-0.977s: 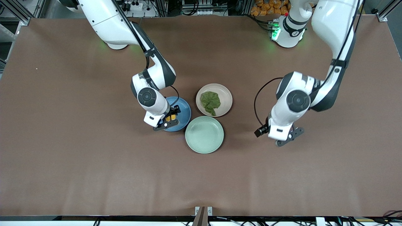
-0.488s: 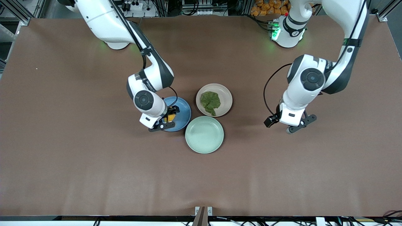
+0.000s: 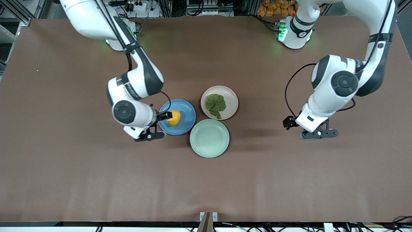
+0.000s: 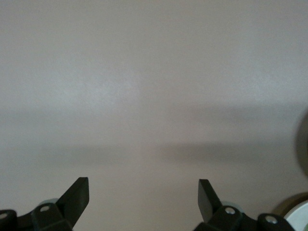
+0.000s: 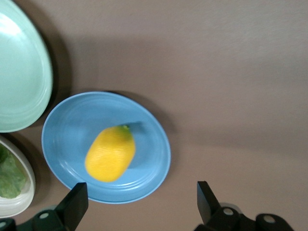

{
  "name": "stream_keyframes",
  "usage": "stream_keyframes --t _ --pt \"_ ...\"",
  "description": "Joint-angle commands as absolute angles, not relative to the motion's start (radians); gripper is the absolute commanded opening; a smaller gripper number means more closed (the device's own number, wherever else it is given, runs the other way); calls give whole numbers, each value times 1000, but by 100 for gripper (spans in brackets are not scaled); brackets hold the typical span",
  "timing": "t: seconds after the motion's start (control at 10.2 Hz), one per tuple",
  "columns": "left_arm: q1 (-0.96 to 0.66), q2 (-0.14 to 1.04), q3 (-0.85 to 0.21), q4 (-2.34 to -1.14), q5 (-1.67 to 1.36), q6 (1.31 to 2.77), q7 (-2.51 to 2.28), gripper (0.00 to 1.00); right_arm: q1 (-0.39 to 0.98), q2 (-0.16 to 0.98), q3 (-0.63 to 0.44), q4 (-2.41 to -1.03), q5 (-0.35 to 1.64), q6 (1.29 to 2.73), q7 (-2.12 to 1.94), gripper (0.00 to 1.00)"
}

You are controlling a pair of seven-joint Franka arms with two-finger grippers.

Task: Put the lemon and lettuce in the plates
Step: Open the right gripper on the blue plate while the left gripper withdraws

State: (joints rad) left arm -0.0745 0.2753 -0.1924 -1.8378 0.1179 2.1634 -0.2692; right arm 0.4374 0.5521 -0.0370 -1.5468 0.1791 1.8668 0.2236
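1. Front view shows the lemon (image 3: pixel 173 117) lying in the blue plate (image 3: pixel 185 111), and the lettuce (image 3: pixel 215 105) lying in the beige plate (image 3: pixel 229 96). Both things look placed.
2. The right tool (image 3: pixel 149 135) hangs spread wide and empty, over the surface just beside the blue plate's rim. If it dips or swings, it may bump the rim and slide the plate.
3. The lemon is oval and smooth. A knock on the plate may roll it out.
4. The left tool (image 3: pixel 318 133) waits wide and empty over bare surface, well apart from the plates.
5. The mint-green plate (image 3: pixel 209 138) sits very close to both plates, so one push may move all three.
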Motion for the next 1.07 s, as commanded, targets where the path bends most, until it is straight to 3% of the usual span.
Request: stream_keyframes --t 0.0,0.29,0.98 --pt "-45 270 -201 -1777 85 2094 -134 100 355 538 -26 -1494 199 1772 178 100" --pt "-23 293 -201 -1585 69 1872 -40 100 227 520 -32 -1437 192 1631 -2 100" --pt "-15 120 -170 -1615 3 1827 -51 100 45 443 -98 -1434 86 1605 -57 100"
